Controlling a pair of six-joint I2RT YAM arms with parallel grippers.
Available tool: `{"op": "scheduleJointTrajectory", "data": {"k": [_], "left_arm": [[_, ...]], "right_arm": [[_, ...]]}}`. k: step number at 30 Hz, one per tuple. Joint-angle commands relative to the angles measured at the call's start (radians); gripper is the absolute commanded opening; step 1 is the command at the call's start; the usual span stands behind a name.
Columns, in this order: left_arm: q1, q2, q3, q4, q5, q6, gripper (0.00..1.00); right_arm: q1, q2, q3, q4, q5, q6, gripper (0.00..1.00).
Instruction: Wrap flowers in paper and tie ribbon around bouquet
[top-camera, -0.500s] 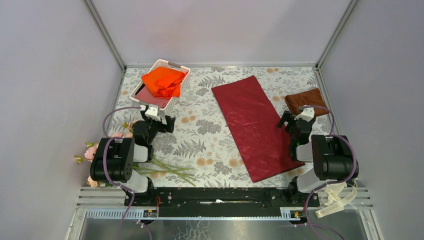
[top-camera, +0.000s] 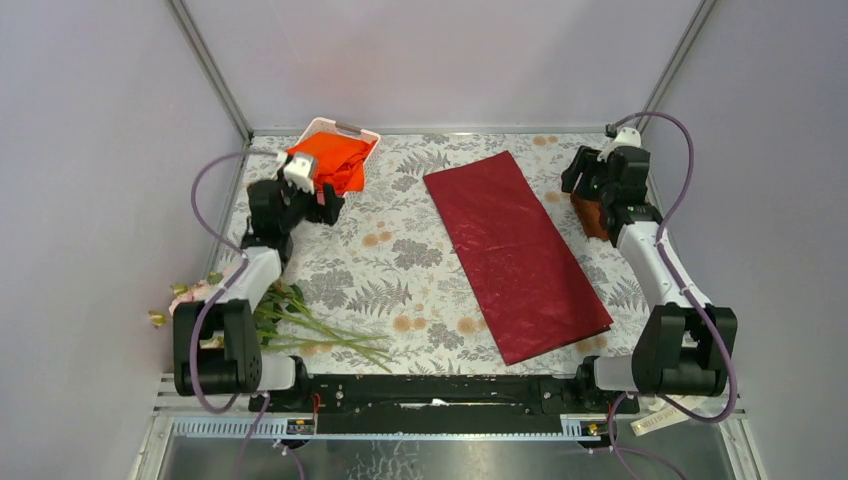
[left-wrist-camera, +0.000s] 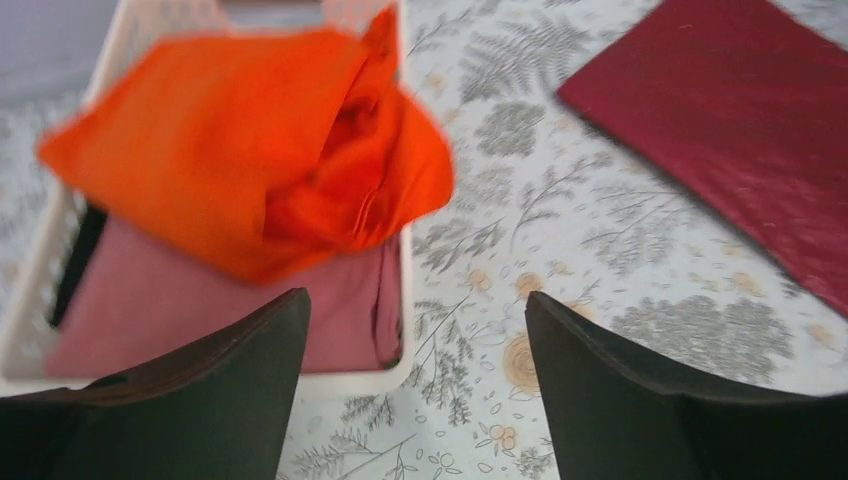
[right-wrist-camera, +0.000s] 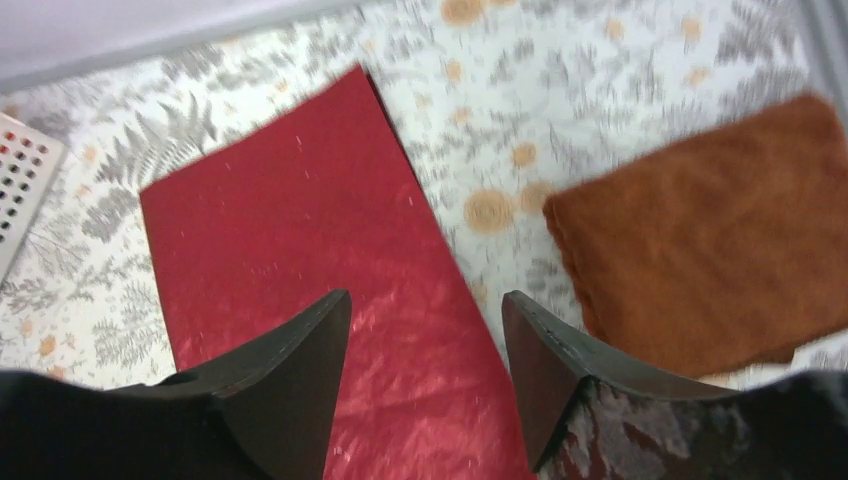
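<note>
- My left end effector (top-camera: 322, 203) hangs over the far left of the floral-patterned worktop (top-camera: 400, 260), just beside the white perforated plastic basket (top-camera: 345, 128).
- In the left wrist view its jaws (left-wrist-camera: 415, 300) stand wide apart with nothing between them, and the near right corner of the basket (left-wrist-camera: 350, 383) sits below the gap.
- A crumpled bright orange cloth (left-wrist-camera: 250, 150) is heaped in the basket and spills over its right rim. Under it lies a flat dusty-pink sheet (left-wrist-camera: 200, 320).
- My right end effector (top-camera: 600, 185) is up at the far right corner, above the folded brown cloth (top-camera: 590, 215), which the arm partly hides from above.
- The right wrist view shows those jaws (right-wrist-camera: 425, 296) parted and empty, over the gap between the brown cloth (right-wrist-camera: 700, 230) and the paper.
- The large dark red crinkly sheet of paper (top-camera: 515, 250) lies flat and on a slant across the centre-right of the worktop, well apart from both end effectors.
- The bunch of pale pink roses with thin green stems (top-camera: 310, 330) lies at the near left. The blooms hang over the left edge by the left arm's base and the stems point inward.
- The narrow cream ribbon (top-camera: 655, 423) sits off the cover on the near rail, partly under the right arm's base.
</note>
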Motion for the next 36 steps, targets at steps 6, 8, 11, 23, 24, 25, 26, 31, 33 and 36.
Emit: {"op": "scheduleJointTrajectory", "data": {"k": [6,8,11,23,24,25,26,31,33,36], "left_arm": [[-0.254,-0.221,0.271,-1.035,0.197,0.454,0.8],[-0.382,-0.24,0.277,-1.111,0.162,0.478,0.78],[-0.584,-0.228,0.27,-1.081,0.101,0.466,0.76],[-0.938,0.323,0.453,-0.68,-0.287,0.467,0.59],[-0.943,0.353,0.47,-0.655,-0.295,0.469,0.58],[-0.949,0.379,0.48,-0.633,-0.302,0.477,0.57],[-0.953,0.405,0.489,-0.618,-0.31,0.492,0.57],[-0.935,0.528,0.5,-0.527,-0.427,0.586,0.53],[-0.891,0.568,0.513,-0.505,-0.437,0.6,0.52],[-0.807,0.618,0.563,-0.488,-0.495,0.601,0.52]], "right_arm": [[0.005,0.104,0.042,-0.475,0.189,0.061,0.48],[0.005,0.141,0.049,-0.505,0.239,0.07,0.48],[0.005,0.208,0.069,-0.536,0.302,0.072,0.47],[0.005,0.445,0.194,-0.622,0.373,0.05,0.32],[0.005,0.467,0.209,-0.635,0.373,0.045,0.31],[0.005,0.485,0.221,-0.647,0.371,0.039,0.3],[0.005,0.498,0.229,-0.658,0.36,0.035,0.28],[0.027,0.525,0.226,-0.692,0.131,0.011,0.17],[0.072,0.528,0.215,-0.701,0.091,0.002,0.18],[0.13,0.515,0.186,-0.682,-0.029,0.006,0.18]]}}
